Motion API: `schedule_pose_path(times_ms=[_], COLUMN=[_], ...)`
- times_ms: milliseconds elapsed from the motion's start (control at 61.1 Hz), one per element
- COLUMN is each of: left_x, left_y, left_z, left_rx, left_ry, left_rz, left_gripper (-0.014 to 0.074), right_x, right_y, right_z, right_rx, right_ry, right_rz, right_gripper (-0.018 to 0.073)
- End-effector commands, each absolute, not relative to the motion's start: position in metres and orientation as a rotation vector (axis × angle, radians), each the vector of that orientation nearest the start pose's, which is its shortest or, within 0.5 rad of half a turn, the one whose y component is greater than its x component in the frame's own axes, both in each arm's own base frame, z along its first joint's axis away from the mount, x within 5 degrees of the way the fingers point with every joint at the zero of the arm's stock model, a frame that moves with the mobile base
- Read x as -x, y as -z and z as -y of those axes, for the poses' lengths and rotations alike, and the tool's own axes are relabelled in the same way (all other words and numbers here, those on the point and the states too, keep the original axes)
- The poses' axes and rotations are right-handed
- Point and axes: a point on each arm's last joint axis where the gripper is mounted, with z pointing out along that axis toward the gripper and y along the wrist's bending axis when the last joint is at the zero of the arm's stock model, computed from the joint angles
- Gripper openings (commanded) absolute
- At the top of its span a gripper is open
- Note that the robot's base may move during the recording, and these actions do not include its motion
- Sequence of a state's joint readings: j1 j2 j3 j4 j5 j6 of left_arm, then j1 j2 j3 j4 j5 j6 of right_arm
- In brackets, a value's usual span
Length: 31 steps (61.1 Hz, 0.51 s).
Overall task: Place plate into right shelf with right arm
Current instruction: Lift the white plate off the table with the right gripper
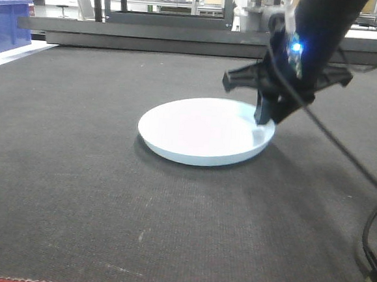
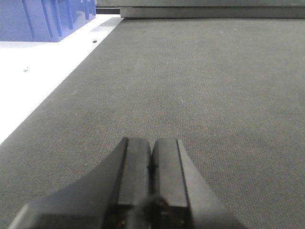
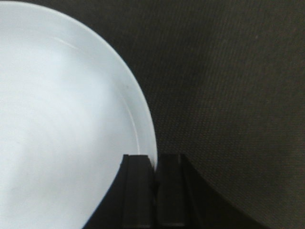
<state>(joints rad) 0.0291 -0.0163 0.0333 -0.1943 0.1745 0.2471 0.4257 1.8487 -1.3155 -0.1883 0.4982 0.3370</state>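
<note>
The plate (image 1: 202, 130) is round, white on top with a pale blue rim, and lies on the dark mat in the middle of the front view. My right gripper (image 1: 263, 117) comes down from the upper right and is shut on the plate's right rim. In the right wrist view one finger lies over the plate (image 3: 62, 119) and the other outside its rim, with the right gripper (image 3: 154, 160) pinching the edge. My left gripper (image 2: 151, 143) is shut and empty, low over bare mat. The right shelf is out of view.
A blue bin (image 1: 5, 25) stands on a white surface at the far left, also in the left wrist view (image 2: 43, 19). A dark rail (image 1: 151, 40) runs along the mat's far edge. A black cable (image 1: 371, 227) hangs at the right.
</note>
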Motion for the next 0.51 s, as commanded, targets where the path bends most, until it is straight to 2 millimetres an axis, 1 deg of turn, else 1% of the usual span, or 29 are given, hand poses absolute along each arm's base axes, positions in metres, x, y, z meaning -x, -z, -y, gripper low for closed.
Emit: schedule_pose_path(times_ms=[0,65,114,213,327,491], left_x=[-0.056,-0.056,-0.056,-0.056,-0.056,-0.056], left_y=[-0.193,-0.193,-0.193,-0.193,-0.193,-0.193], left_z=[0.0,0.0,0.0,0.0,0.0,0.0], left_rx=[-0.023,-0.023,-0.023,-0.023,-0.023,-0.023], left_ry=[-0.044,-0.044,-0.044,-0.044,-0.044,-0.044], left_rz=[-1.583,-1.583,-1.583,-1.583,-1.583,-1.583], left_gripper=[-0.0047,-0.0047,-0.0047,-0.0047,-0.0047,-0.0047], right_x=[-0.364,-0.357,-0.349,-0.333,-0.305,-0.263], right_y=[-0.278,-0.29,-0.3,-0.311,-0.323,-0.332], right_z=[-0.154,-0.151,-0.147,-0.14,-0.128,-0.11], right_rx=[0.298,0.302,0.304,0.307,0.315,0.329], right_ry=[-0.156,-0.155,-0.158,-0.167,-0.183,-0.205], right_rz=[-2.319,-2.285,-2.256,-2.214,-2.147,-2.049], right_gripper=[0.0025,0.0025,0.0025,0.0025,0.0025,0.0025])
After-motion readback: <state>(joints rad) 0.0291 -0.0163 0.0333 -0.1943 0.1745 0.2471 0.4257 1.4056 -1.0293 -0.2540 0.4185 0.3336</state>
